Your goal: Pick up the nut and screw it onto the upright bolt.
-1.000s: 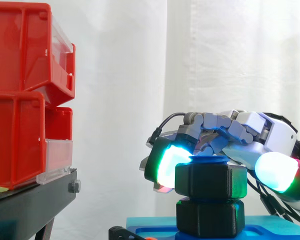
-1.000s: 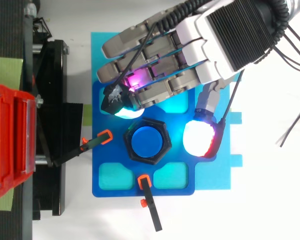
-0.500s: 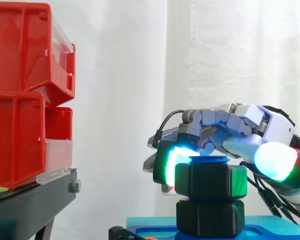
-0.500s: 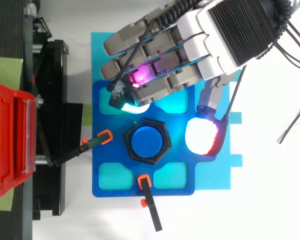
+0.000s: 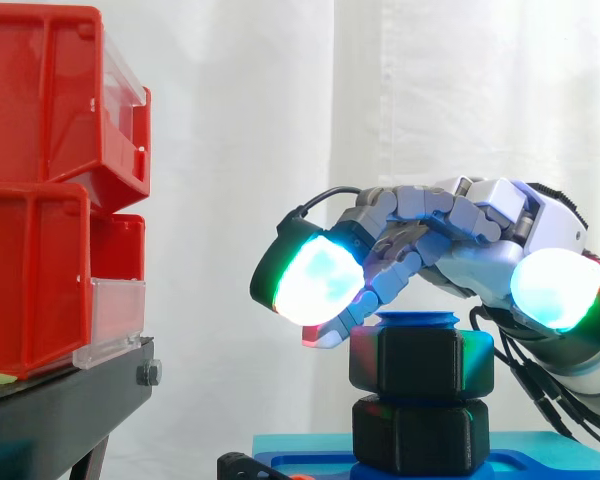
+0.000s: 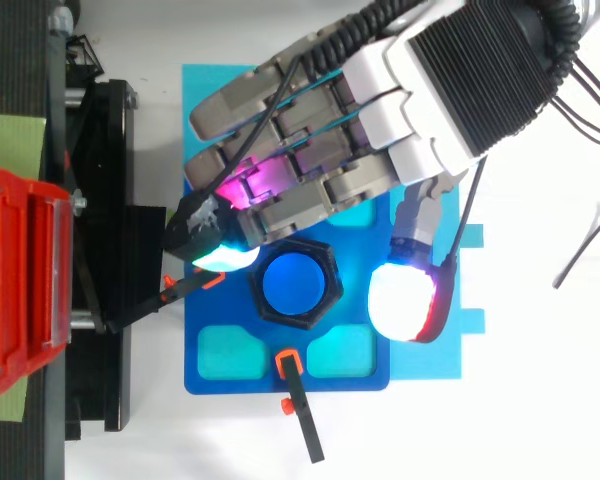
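A black hex nut (image 5: 421, 360) sits on the upright blue bolt (image 6: 294, 282), above a second black hex block (image 5: 420, 432) at the bolt's foot. The bolt's blue top (image 5: 420, 319) shows just over the nut. My hand (image 5: 500, 240) hovers over them, coming in from the right, open with relaxed fingers. One glowing fingertip (image 5: 315, 280) hangs left of and above the nut without touching it. The thumb's pad (image 6: 408, 303) glows to the right of the nut. In the top view the hand (image 6: 450, 80) covers the far half of the blue plate (image 6: 230, 350).
Red bins (image 5: 40, 180) are stacked on a black stand (image 6: 100, 200) at the left. Two black clamps with orange tips (image 6: 195, 283) (image 6: 298, 400) lie at the plate's left and near edges. White curtain hangs behind.
The fingers have straightened and swung out to the left and upward, off the nut's side. The thumb stayed to the right. The nut has not moved on the bolt.
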Controlling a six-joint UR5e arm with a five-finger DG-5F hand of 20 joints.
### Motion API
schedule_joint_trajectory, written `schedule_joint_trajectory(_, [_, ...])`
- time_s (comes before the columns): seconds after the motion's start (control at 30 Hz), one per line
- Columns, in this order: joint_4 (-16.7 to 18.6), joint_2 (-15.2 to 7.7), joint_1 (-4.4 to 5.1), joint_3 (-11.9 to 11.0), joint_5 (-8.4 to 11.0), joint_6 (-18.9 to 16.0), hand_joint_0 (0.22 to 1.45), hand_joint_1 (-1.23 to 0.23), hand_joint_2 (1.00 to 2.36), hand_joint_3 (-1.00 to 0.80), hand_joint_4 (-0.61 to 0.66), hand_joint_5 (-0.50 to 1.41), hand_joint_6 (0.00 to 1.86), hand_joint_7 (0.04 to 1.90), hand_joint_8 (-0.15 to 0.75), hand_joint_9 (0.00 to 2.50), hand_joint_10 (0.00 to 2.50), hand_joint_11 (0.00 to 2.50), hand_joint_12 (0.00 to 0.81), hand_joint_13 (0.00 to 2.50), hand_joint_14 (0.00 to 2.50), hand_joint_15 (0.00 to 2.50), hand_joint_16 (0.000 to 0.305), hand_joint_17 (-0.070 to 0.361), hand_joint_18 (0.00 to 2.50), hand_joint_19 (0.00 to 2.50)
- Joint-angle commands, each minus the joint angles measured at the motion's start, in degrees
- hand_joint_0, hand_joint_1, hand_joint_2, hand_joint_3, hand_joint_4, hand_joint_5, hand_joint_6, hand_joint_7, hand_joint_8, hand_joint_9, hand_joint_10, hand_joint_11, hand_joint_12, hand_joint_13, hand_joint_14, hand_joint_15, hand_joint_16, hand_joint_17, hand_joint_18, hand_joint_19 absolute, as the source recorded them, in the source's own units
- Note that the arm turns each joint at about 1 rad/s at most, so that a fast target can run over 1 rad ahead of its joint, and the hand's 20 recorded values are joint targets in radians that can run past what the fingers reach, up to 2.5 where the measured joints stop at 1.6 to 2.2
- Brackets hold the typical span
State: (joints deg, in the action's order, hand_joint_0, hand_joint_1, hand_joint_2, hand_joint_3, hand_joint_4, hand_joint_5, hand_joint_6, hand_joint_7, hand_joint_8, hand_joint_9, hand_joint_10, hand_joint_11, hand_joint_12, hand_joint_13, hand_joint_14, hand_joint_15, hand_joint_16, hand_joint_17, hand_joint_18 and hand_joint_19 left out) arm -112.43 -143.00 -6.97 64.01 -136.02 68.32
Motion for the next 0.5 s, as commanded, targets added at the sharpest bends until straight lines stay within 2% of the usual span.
schedule_joint_trajectory(0.0, [-0.2,0.0,0.64,0.1,0.41,0.1,0.45,-0.14,1.00,-0.50,0.20,-0.05,0.50,0.74,0.210,0.98,0.00,0.00,0.192,0.80,0.00,0.00,0.030,0.068,0.61,0.16])
schedule_joint_trajectory(0.07, [-0.7,0.0,1.17,0.1,0.93,0.6,0.45,-0.14,1.00,-0.50,0.20,-0.05,0.50,0.74,0.207,0.99,0.00,0.00,0.192,0.80,0.00,0.00,0.030,0.068,0.61,0.16])
schedule_joint_trajectory(0.17, [-1.1,-0.1,1.34,0.1,1.11,0.6,0.45,-0.14,1.00,-0.50,0.20,-0.05,0.50,0.76,0.207,0.98,0.00,0.00,0.195,0.80,0.00,0.00,0.030,0.068,0.60,0.17])
schedule_joint_trajectory(0.47, [-1.4,0.0,1.34,0.9,1.11,1.2,0.45,-0.14,1.00,-0.50,0.23,-0.02,0.50,0.94,0.231,1.01,0.00,0.00,0.198,0.81,0.00,0.00,0.029,0.066,0.61,0.14])
